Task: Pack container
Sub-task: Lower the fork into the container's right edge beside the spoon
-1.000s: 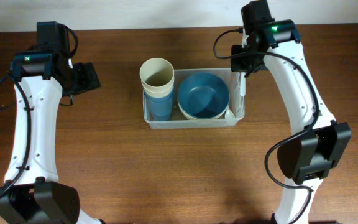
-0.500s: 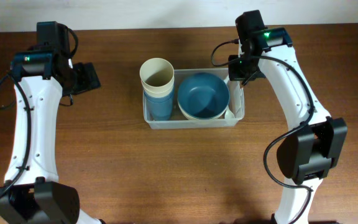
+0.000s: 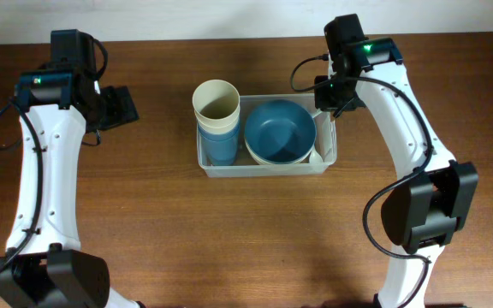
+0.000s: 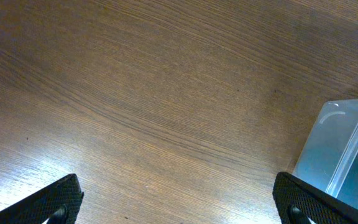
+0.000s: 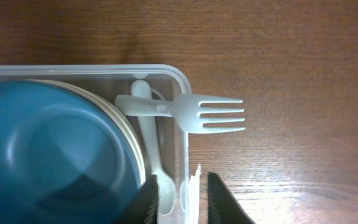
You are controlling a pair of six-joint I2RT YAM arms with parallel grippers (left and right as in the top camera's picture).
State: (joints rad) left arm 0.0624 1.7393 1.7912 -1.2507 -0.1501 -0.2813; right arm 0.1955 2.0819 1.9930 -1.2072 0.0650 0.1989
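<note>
The clear plastic container (image 3: pixel 266 168) sits mid-table. It holds a cream cup stacked on blue cups (image 3: pixel 216 107) at its left and a blue bowl (image 3: pixel 279 128) nested in a cream bowl. A white spoon (image 5: pixel 146 134) lies at its right end. A white fork (image 5: pixel 194 112) rests across the rim, tines outside. My right gripper (image 3: pixel 329 114) hovers over the container's right wall (image 5: pixel 184 155). Its nearly shut fingers (image 5: pixel 180 196) are empty. My left gripper (image 3: pixel 123 106) is open and empty (image 4: pixel 179 205) over bare wood, left of the container (image 4: pixel 347 155).
The wooden table (image 3: pixel 246 239) extends all around the container. A pale wall edge runs along the back (image 3: pixel 229 17). Both arm bases stand at the front corners, left (image 3: pixel 50 278) and right (image 3: pixel 422 214).
My right gripper moved slightly down at the container's right end, then stayed still over the last half second. The left arm has not moved.
</note>
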